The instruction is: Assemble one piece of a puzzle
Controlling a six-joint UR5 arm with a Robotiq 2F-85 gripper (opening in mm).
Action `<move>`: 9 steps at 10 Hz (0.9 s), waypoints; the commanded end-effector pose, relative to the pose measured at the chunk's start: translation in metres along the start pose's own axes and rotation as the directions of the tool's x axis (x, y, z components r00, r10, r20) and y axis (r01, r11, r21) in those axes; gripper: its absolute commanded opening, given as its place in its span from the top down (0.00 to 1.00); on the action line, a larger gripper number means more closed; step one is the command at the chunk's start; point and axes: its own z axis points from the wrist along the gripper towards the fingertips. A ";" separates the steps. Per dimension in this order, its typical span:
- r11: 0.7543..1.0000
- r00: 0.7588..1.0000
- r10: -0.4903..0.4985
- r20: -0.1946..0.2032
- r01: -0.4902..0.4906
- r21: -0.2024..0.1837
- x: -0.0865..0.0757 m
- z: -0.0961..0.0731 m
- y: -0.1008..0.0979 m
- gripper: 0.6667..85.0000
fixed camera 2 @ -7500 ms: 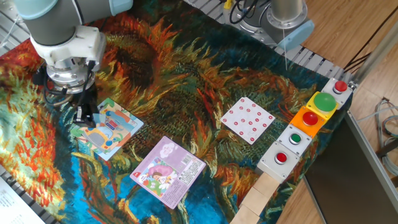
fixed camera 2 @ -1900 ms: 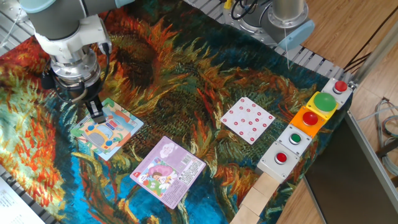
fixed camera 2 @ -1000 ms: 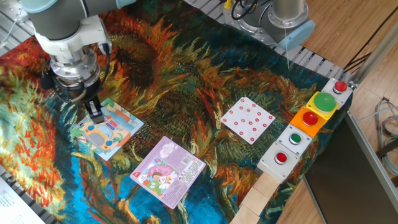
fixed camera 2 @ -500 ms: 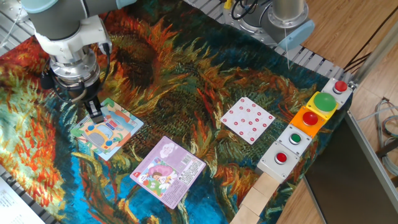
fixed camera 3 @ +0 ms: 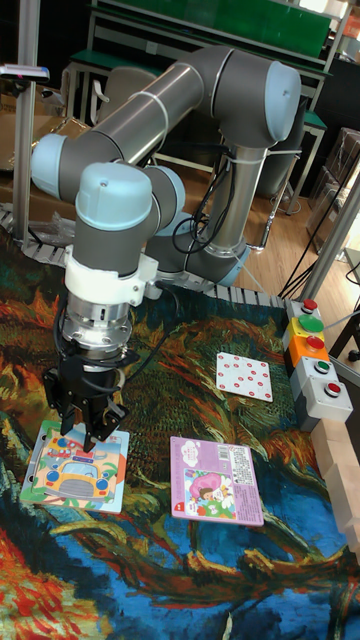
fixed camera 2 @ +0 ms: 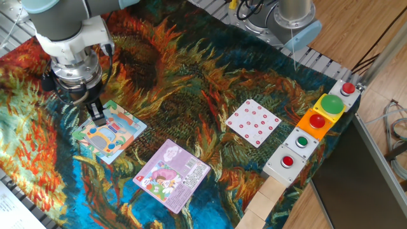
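The puzzle (fixed camera 2: 111,133) (fixed camera 3: 80,472) is a flat square board in pale blue and green with an orange vehicle picture. It lies on the painted cloth at the near left. My gripper (fixed camera 2: 96,114) (fixed camera 3: 92,438) points straight down over the board's far left corner, its tips a few centimetres above the surface. In the tall fixed view the black fingers (fixed camera 3: 80,415) converge to a narrow point and look shut. No loose piece shows between them; the arm's wrist hides the spot from above.
A purple-pink square puzzle (fixed camera 2: 172,175) (fixed camera 3: 215,480) lies to the right of the board. Further right are a white card with red dots (fixed camera 2: 253,122) (fixed camera 3: 244,376) and a row of button boxes (fixed camera 2: 315,124) (fixed camera 3: 318,362). Wooden blocks (fixed camera 2: 264,203) line the near right edge.
Since 7.5 s ago the gripper has shifted a little right and away, still over the board's far left corner. Over the last two seconds nothing has moved.
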 end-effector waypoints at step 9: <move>0.995 0.994 -0.102 0.041 0.102 0.001 -0.018 0.001 0.023 0.99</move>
